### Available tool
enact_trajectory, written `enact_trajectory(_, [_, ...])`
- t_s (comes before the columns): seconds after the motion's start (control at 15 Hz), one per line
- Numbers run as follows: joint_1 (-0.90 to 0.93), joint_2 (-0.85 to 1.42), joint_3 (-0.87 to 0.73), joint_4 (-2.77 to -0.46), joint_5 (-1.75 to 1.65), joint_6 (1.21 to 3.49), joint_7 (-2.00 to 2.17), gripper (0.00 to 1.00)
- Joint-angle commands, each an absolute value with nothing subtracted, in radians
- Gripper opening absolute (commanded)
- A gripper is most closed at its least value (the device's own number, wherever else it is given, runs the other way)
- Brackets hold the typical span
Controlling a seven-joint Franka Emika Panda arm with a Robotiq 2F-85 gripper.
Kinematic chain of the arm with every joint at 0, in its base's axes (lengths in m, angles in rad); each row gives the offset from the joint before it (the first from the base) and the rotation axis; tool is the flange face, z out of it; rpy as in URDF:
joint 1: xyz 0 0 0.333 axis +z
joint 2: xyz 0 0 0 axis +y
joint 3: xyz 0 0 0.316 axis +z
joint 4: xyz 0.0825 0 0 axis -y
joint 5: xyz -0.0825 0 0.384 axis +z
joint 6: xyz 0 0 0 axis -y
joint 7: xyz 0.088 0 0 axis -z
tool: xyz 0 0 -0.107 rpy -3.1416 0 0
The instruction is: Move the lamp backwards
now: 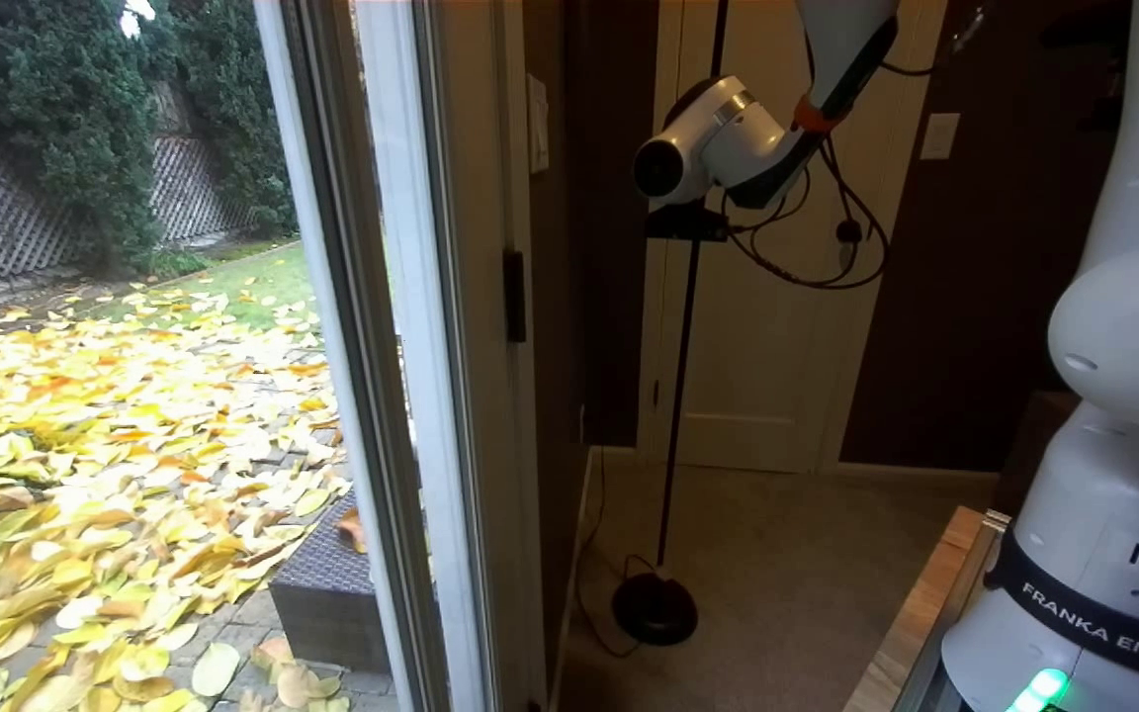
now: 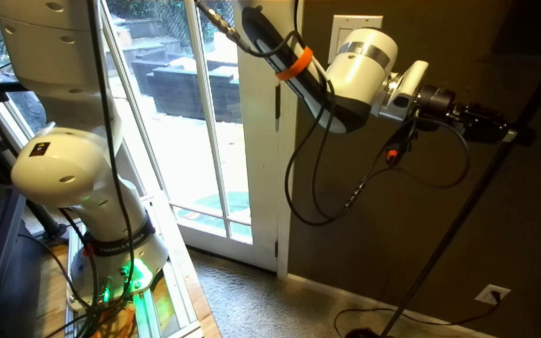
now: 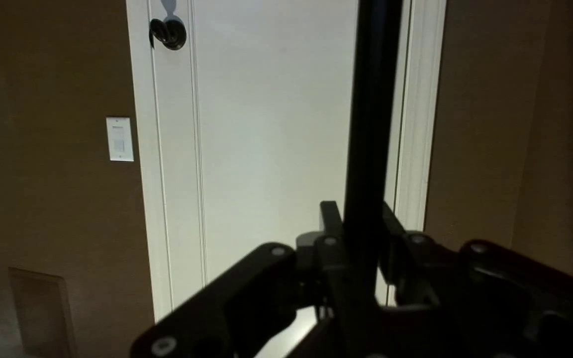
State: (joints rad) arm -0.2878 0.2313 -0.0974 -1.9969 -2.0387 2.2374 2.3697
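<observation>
The lamp is a thin dark pole on a small round base (image 1: 654, 611). Its pole (image 1: 680, 396) runs up past the arm in an exterior view, and its top is out of frame. In an exterior view the pole (image 2: 458, 220) slants up to the right, and only part of the base (image 2: 362, 334) shows at the bottom edge. In the wrist view the pole (image 3: 373, 124) stands between the fingers of my gripper (image 3: 361, 219), which lie close against both sides. The gripper also shows at the pole in both exterior views (image 2: 510, 134) (image 1: 688, 222).
A white door (image 3: 271, 124) and brown walls stand behind the lamp. A glass door (image 2: 214, 141) is beside the arm. A cord (image 2: 421, 321) runs along the floor from the base to a wall outlet (image 2: 492, 295). Black cables (image 1: 817, 282) hang in a loop from the arm.
</observation>
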Motion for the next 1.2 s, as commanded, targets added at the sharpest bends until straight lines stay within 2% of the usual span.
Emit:
enact_trajectory(0.0, [-0.262,0.184,-0.113,-2.044,-2.012,2.222,2.363,0.05])
enact_trajectory(1.13, [-0.246,0.088,-0.129,-2.018,-1.833,2.263,2.296,0.05])
